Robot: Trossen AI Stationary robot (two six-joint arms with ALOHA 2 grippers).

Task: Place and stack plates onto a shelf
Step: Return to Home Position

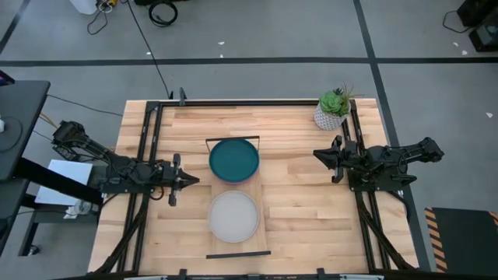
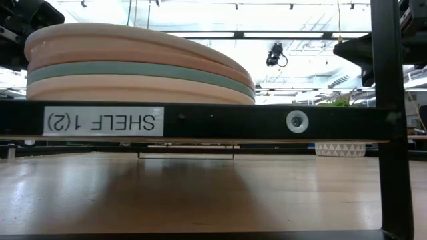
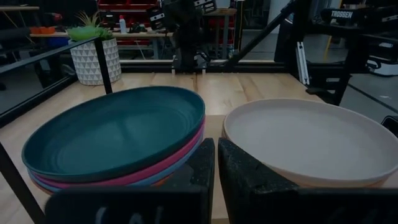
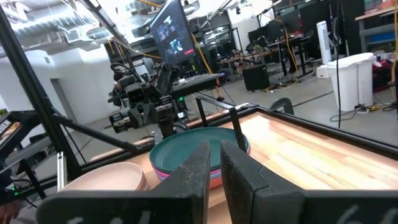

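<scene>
My L claw (image 1: 185, 180) & R claw (image 1: 323, 155) sit clenched on nothing, each off one side of the shelf (image 1: 237, 248), prob. because teal-top stack (image 1: 233, 159) & grey-top stack (image 1: 233, 215) look done.

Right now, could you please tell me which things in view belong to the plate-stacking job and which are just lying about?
Job: dark teal-topped plate stack; pale grey-topped plate stack; wooden shelf; left hand and right hand, idle at either side.
Lying about: potted green plant.
</scene>
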